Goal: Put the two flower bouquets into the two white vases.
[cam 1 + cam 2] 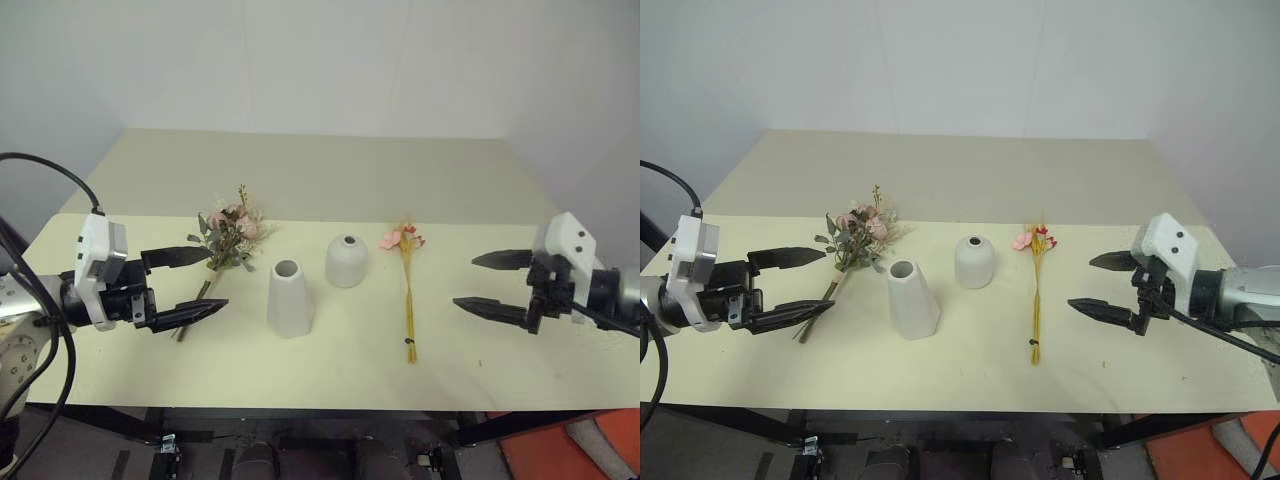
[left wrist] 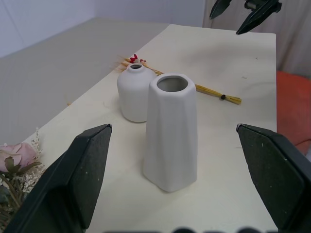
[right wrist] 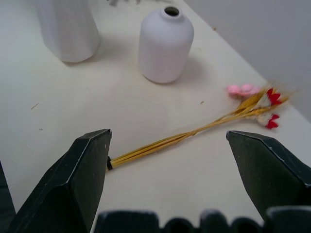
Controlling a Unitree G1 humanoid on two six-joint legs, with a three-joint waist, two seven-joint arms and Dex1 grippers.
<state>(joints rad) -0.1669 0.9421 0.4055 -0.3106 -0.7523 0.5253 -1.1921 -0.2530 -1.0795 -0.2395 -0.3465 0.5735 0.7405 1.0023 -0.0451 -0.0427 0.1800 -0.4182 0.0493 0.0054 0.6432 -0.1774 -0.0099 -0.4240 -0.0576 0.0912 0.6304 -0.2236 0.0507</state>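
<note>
Hovering wide open and empty, the left end effector (image 1: 190, 282) and right end effector (image 1: 490, 284) flank the pale surface (image 1: 330, 370), with neither touching anything. No grasp appears begun. The rose bouquet (image 1: 228, 236) lies just beyond the left fingers, the yellow-stalked bouquet (image 1: 407, 290) beside the domed vase (image 1: 346, 261), the tall vase (image 1: 289, 298) between. Next, each must likely close on thin stems.

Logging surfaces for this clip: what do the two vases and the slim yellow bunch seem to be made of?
Tall vase and short vase: probably ceramic or plaster, matte white, with no glare. Slim bunch: stiff, straw-like yellow stalks, apparently dried or artificial, tied by a dark band.
</note>
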